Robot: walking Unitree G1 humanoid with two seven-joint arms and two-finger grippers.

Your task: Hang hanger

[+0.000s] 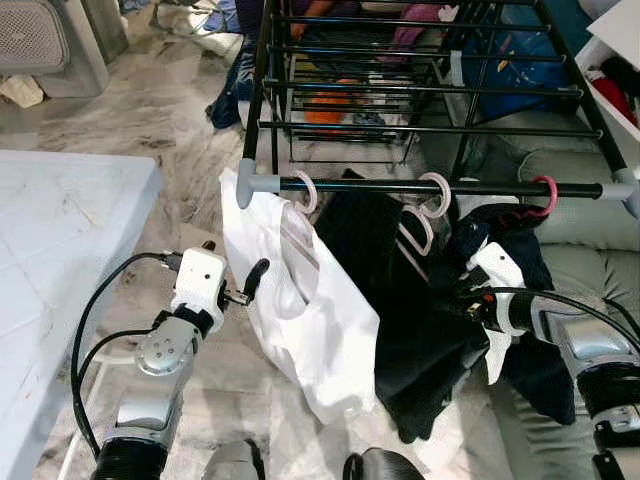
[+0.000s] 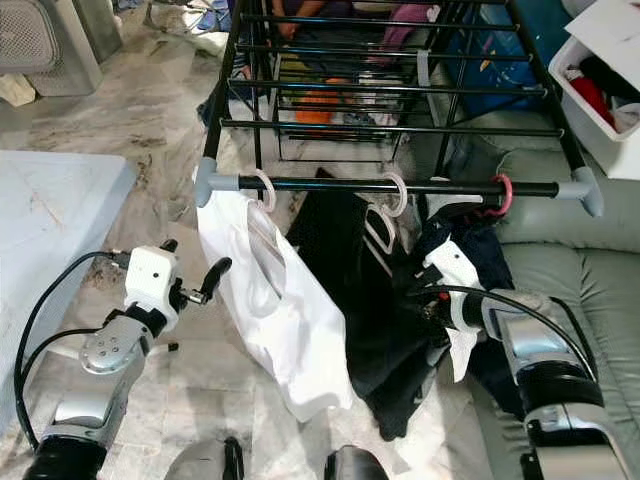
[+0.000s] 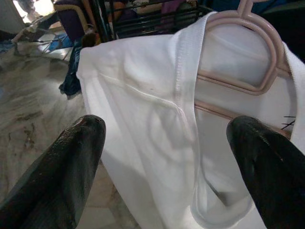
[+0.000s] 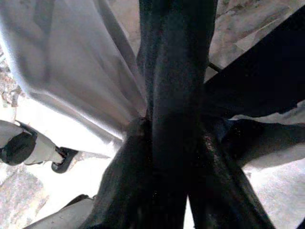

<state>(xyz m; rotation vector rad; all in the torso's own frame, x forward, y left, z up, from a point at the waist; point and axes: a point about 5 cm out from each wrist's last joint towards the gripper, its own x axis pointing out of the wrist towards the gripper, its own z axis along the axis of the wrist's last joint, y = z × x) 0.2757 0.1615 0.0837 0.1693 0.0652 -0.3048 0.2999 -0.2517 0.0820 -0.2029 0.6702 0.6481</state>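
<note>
at the near rail [image 1: 440, 187], three hangers hooked.
my right gripper [image 1: 462, 290] pinches the black garment [image 1: 400, 300] steady; my left gripper [image 1: 250, 285] spread beside the white shirt [image 1: 300, 320].

White cloth shirt [image 1: 300, 320], plastic hanger [image 3: 248, 57]

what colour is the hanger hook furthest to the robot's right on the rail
Pinkish red; the hanger hook shows best in the right eye view, beside two pale ones.
</note>
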